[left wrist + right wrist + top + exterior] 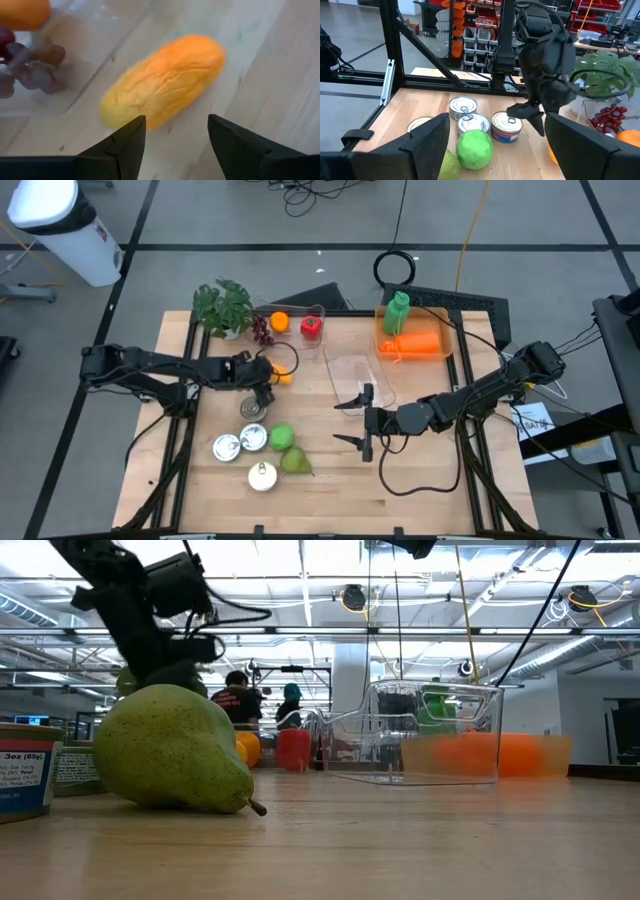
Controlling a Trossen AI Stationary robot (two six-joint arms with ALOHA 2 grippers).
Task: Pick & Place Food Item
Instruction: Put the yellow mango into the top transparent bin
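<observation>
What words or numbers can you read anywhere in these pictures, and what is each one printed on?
"3oz (85g)" on the can label at the low view's left edge; its first character is partly cut off.
Smaller print beneath it on that label: too blurred to read.
Paper sheet beside the right arm in the high view: print too small to read.
Can lids in the right wrist view: no readable text.

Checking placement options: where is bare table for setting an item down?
Bare wood spans the near edge of the table, below the right gripper. Crowded: cans, apple and pear cluster together; the left gripper hovers at the orange bread roll.
</observation>
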